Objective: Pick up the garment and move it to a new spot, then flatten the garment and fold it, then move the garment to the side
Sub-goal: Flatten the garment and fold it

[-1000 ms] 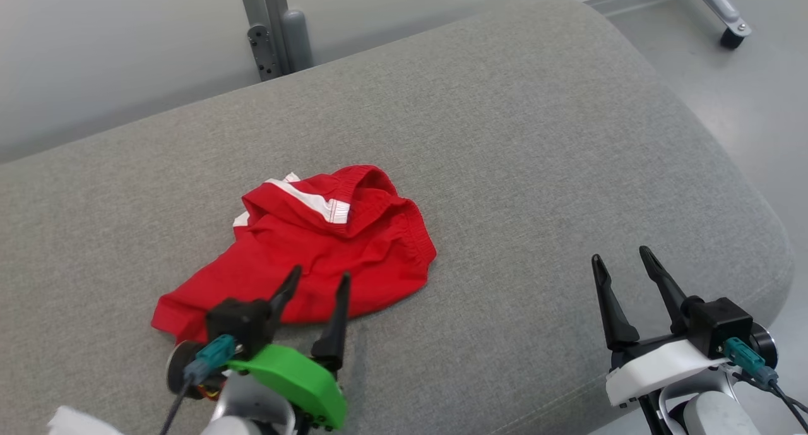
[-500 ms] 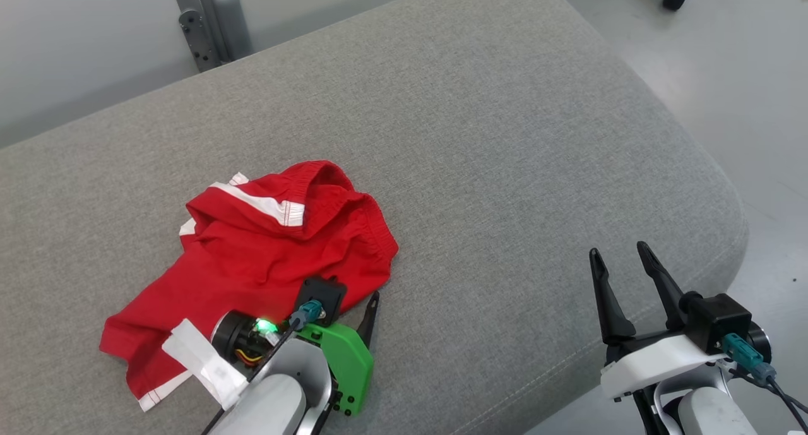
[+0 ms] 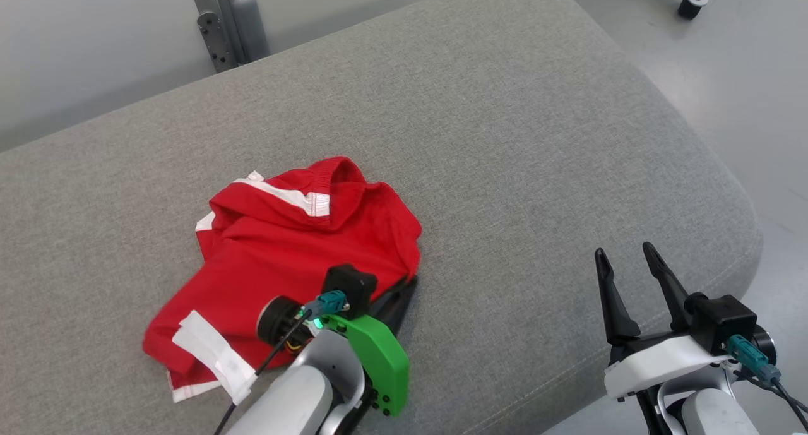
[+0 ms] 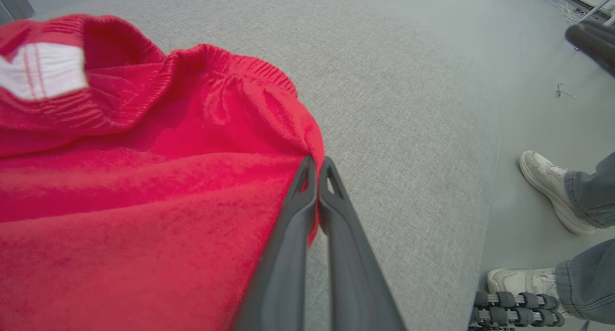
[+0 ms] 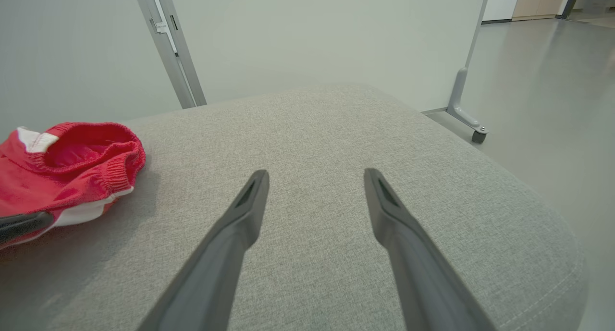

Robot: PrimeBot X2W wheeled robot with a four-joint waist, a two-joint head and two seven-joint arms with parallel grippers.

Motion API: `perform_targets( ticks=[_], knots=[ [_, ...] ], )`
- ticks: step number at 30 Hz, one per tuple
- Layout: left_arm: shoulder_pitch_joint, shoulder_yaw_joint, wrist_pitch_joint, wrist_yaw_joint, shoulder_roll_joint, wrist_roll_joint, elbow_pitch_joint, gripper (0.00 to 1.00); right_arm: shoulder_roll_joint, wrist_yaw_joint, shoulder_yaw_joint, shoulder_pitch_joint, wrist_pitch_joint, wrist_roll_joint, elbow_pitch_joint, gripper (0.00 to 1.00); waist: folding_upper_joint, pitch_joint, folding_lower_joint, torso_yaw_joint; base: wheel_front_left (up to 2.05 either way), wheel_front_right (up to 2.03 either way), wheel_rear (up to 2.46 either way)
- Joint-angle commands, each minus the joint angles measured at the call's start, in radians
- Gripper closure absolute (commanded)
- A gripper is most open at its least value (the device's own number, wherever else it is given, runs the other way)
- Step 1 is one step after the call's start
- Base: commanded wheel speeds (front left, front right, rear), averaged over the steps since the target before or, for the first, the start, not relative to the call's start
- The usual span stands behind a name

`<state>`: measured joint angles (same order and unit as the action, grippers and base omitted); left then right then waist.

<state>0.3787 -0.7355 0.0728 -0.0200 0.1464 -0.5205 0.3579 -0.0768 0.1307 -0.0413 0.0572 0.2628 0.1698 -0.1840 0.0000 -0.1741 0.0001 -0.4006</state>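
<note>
The red garment [image 3: 297, 245] lies crumpled on the grey padded tabletop [image 3: 505, 138], left of centre in the head view, at about 8 o'clock from the middle of the picture. Its ribbed waistband stands up in a loop at its 12 o'clock end. A white stripe runs across just below that, and a white hem shows at its 7 o'clock corner.

The left gripper [image 3: 407, 286] reaches in at the garment's 4 o'clock edge. In the left wrist view its fingers [image 4: 302, 196] are pressed together, with the edge of the red cloth [image 4: 144, 177] caught at the tips. The cloth there is drawn into a small tight fold.

The right gripper [image 3: 623, 252] hangs over the tabletop's near edge at about 4 o'clock in the head view, well apart from the garment. Its fingers [image 5: 250, 206] are spread wide and hold nothing.

From the right wrist, the garment [image 5: 72, 167] sits at 9 o'clock. A grey metal post [image 3: 218, 24] stands behind the tabletop at 11 o'clock. In the left wrist view, a person's white shoes [image 4: 552, 187] and jeans show on the floor at 4 o'clock.
</note>
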Motion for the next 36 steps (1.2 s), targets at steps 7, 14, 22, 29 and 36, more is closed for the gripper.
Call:
perform_targets(
  ticks=[7,14,22,29,36],
  knots=[
    [-0.069,-0.025,0.179,-0.073,0.06,-0.149,-0.275,1.0,-0.003,0.0,0.001,-0.01,0.003,-0.005,0.004,0.0,0.0,-0.002,-0.0001,0.019,0.0,0.0,0.0],
    [0.018,0.047,0.156,0.029,0.095,-0.079,-0.178,1.0,0.002,0.0,-0.014,0.014,0.003,0.003,-0.005,0.0,0.0,-0.027,-0.0001,0.011,0.0,0.0,0.0],
    [0.125,0.06,0.021,-0.001,0.024,-0.057,0.125,0.6,0.007,0.0,-0.016,0.031,0.003,0.008,-0.018,0.0,0.0,-0.054,-0.0001,-0.017,0.0,0.0,0.0],
    [0.162,0.038,-0.128,-0.051,-0.038,-0.044,0.238,0.0,0.007,0.0,0.004,0.009,0.003,0.0,-0.022,0.0,0.0,-0.051,-0.0001,0.002,0.0,0.0,0.0],
    [0.105,0.033,-0.226,-0.05,-0.054,-0.058,0.209,0.0,-0.006,0.0,0.017,-0.009,0.003,-0.007,-0.016,0.0,0.0,-0.015,-0.0001,0.062,0.0,0.0,0.0]
  ],
)
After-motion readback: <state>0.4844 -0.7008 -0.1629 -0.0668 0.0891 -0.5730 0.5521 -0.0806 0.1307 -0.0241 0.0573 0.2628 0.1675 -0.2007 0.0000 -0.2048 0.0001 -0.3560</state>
